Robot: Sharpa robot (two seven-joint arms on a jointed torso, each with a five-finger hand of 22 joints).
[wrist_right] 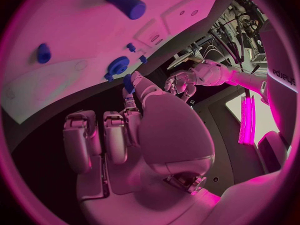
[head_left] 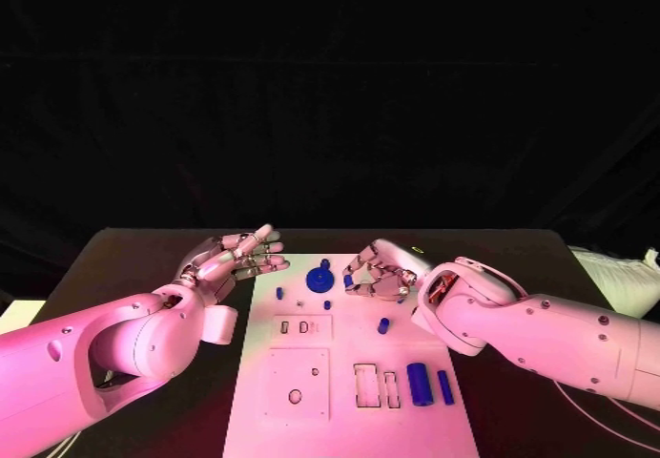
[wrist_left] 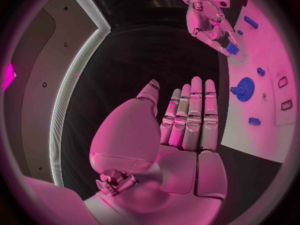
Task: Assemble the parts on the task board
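The white task board [head_left: 351, 420] lies in the middle of the black table. A blue gear [head_left: 320, 278] [wrist_left: 244, 89] [wrist_right: 117, 65] stands on its far end. My right hand [head_left: 379, 272] [wrist_left: 209, 22] [wrist_right: 144, 130] hovers over the far end just right of the gear and pinches a small blue part [head_left: 349, 281] [wrist_left: 232, 48] [wrist_right: 128, 82] between thumb and finger. My left hand [head_left: 237, 258] [wrist_left: 181, 130] [wrist_right: 181, 82] is raised over the table left of the board, fingers straight, holding nothing. Two blue cylinders [head_left: 418, 384] [head_left: 444, 386] lie near the board's right side.
Small blue pegs [head_left: 279, 293] [head_left: 383, 325] sit on the board. Rectangular slots [head_left: 371, 385] and a square plate [head_left: 299, 382] mark its near half. A white bundle [head_left: 619, 277] lies at the table's right edge.
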